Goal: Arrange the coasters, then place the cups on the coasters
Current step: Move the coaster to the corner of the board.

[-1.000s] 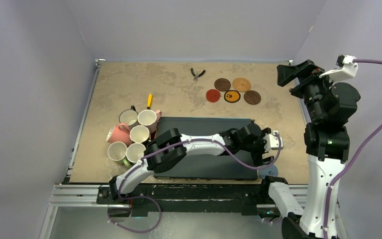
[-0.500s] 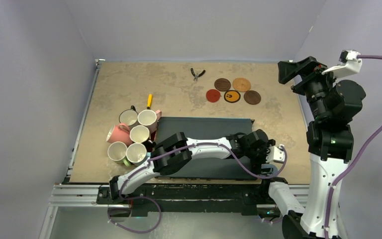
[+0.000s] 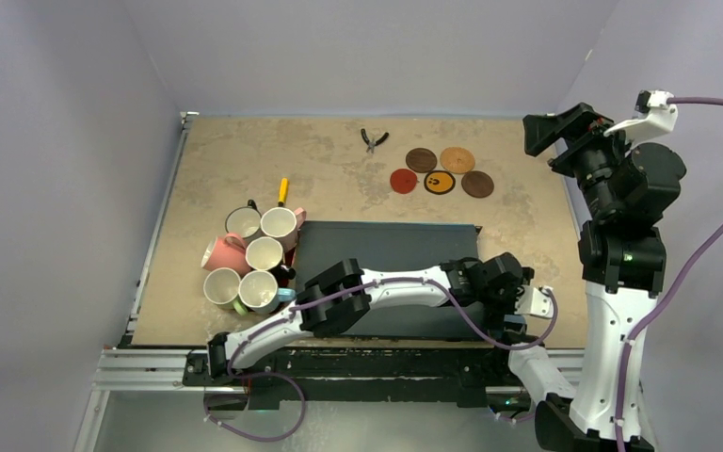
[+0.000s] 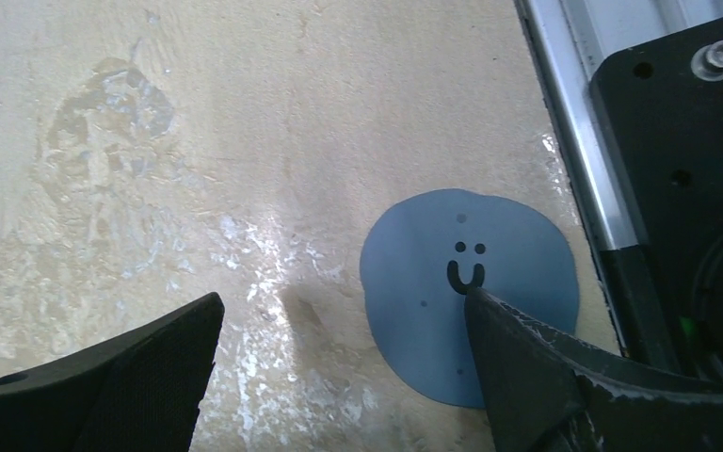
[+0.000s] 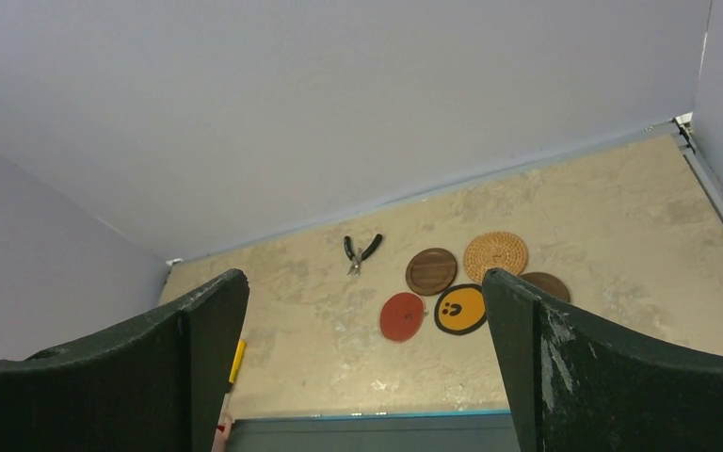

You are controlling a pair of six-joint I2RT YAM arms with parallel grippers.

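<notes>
The grey-blue coaster point(image 4: 424, 301) lies flat at the 5 o'clock corner of the desk point(image 4: 198, 141), just beside the metal rail point(image 4: 574, 122). It is well apart from the five coasters point(image 3: 439, 182) grouped at 1 o'clock.

The left fingers point(image 4: 132, 377) hang over it, spread wide and empty. One tip overlaps the disc instead of clearing its rim.

Hazard: descending from this offset would likely press on the disc or slide it toward the rail rather than pinch it, since a thin, flat disc offers little edge.

The right fingers point(image 5: 621, 377) are raised, wide and empty.

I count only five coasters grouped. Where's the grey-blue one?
Left wrist view: the grey-blue coaster lies on the table beside the metal rail, partly under a left finger.
</notes>
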